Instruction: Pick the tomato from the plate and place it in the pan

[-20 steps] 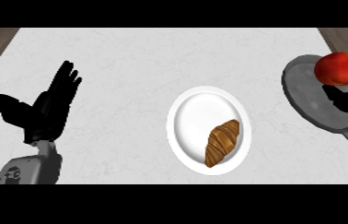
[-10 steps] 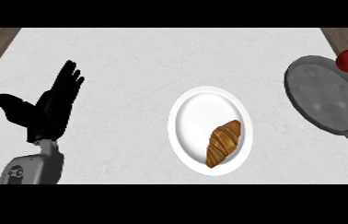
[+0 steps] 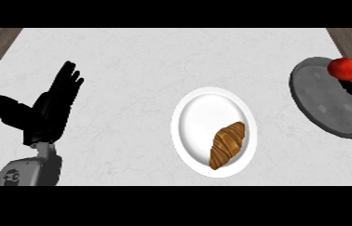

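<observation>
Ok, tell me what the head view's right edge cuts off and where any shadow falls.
Head view: the right edge crops the pan and the tomato at its upper rim; a dark shape below the tomato is cut too, unidentifiable. Light is flat, with little shadow round the plate or croissant. The left hand rests open at the left.

Tomato (image 3: 340, 67) over pan (image 3: 323, 96); croissant (image 3: 227, 144) on plate (image 3: 206, 113).
</observation>
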`<state>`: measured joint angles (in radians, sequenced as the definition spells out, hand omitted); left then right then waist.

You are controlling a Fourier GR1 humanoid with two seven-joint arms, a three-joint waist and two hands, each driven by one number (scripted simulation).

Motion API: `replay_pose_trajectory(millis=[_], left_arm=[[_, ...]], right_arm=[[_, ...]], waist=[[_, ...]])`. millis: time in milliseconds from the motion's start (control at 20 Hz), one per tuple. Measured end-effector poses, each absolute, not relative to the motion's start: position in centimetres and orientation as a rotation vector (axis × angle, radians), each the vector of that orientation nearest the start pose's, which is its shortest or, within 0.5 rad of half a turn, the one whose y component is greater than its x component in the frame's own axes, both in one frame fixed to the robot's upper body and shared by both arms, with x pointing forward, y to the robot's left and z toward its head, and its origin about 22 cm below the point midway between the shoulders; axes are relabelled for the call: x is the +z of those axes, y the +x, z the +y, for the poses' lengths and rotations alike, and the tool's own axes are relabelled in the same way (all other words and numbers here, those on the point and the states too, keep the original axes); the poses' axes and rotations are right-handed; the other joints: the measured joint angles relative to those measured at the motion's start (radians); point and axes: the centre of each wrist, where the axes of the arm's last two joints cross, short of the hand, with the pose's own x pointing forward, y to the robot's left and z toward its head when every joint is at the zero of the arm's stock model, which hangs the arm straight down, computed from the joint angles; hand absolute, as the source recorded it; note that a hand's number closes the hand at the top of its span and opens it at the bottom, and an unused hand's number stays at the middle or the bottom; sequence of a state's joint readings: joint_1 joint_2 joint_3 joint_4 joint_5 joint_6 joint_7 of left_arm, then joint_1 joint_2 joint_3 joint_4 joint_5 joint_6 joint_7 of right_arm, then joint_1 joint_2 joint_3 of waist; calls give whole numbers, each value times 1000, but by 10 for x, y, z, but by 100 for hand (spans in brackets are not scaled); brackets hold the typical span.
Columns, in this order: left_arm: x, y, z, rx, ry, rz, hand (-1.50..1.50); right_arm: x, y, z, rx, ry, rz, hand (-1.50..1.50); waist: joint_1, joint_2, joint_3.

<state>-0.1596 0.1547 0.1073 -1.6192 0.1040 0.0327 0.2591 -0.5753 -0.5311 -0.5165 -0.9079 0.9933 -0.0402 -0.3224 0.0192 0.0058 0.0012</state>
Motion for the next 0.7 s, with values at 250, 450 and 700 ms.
replay_pose_trajectory(millis=[250,450,700], left_arm=[[64,282,266,23,79,-1529,0],[64,284,269,24,75,-1526,0],[61,283,263,24,80,-1533,0]], right_arm=[[78,350,-450,668,-1157,-1285,-150],[65,350,-460,637,-1071,-1229,-150],[59,345,-472,571,-992,-1295,-150]], waist=[[9,6,1],[9,5,1],[8,5,2]])
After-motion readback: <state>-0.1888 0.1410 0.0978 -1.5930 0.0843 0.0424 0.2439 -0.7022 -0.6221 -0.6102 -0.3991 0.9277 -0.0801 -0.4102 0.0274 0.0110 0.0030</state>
